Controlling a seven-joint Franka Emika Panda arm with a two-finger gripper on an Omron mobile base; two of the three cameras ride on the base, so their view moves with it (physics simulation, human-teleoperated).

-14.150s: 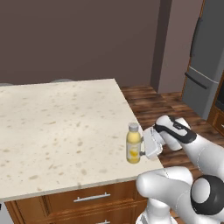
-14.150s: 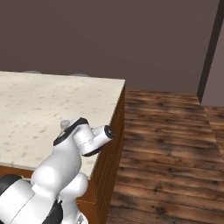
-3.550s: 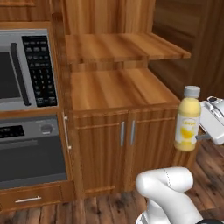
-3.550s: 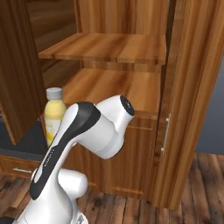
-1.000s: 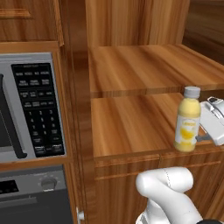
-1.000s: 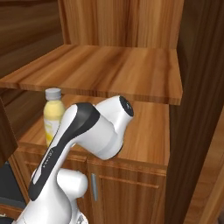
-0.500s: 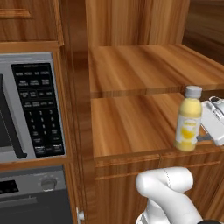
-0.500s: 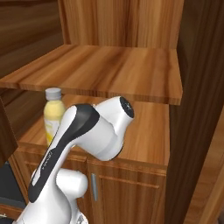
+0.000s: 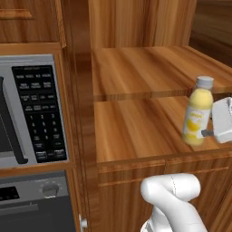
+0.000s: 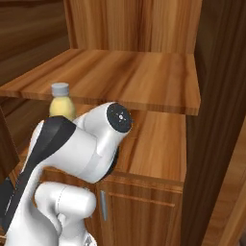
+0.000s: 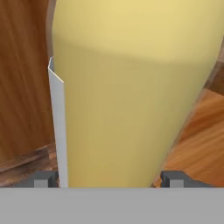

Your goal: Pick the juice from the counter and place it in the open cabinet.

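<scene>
The hand (image 9: 209, 133) grips the juice (image 9: 197, 111) upright at the right edge of the left base frame, over the lower shelf (image 9: 136, 129) of the open cabinet (image 9: 140, 27). A microwave (image 9: 31, 108) fills the left; an upper shelf (image 10: 129, 77) spans above.

Even, soft rendered light; faint shadow under the upper shelf (image 9: 149, 72); hand view close-up soft, slightly blurred.
</scene>
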